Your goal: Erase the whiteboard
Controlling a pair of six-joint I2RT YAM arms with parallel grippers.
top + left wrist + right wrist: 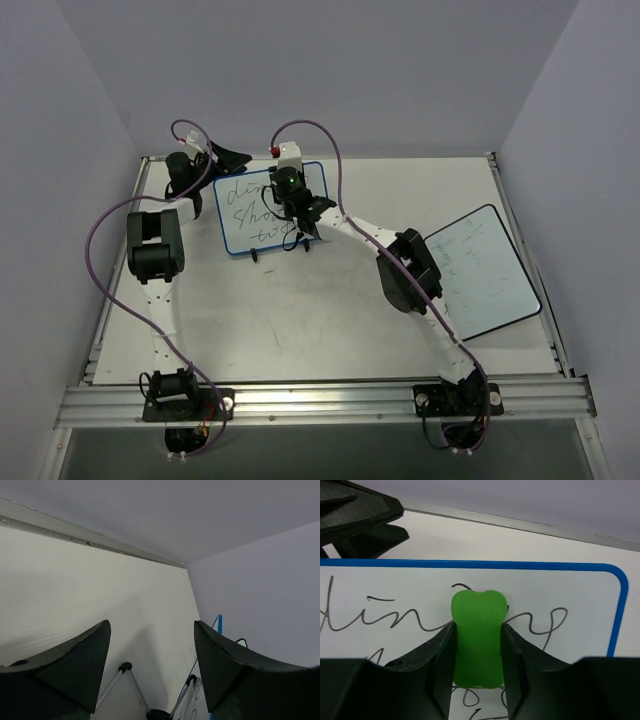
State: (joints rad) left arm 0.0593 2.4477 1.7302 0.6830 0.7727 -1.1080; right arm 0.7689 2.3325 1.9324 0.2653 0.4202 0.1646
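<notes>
The whiteboard (pixel 250 215), blue-framed with black handwriting, stands tilted on small black feet at the back middle of the table. My right gripper (pixel 290 192) is over its upper right part. In the right wrist view the right gripper (pixel 477 647) is shut on a green eraser (pixel 477 630), held against the written face of the whiteboard (pixel 570 592) near its top edge. My left gripper (pixel 226 158) is behind the board's top left corner. In the left wrist view the left gripper (pixel 152 665) is open and empty, with the board's stand legs (pixel 131 680) between its fingers and the board's blue edge (pixel 219 625) at the right.
A second white board with a black frame (pixel 482 270) lies flat at the right side of the table. Grey walls close in the back and sides. A metal rail (pixel 320 400) runs along the near edge. Purple cables (pixel 105 250) loop over both arms.
</notes>
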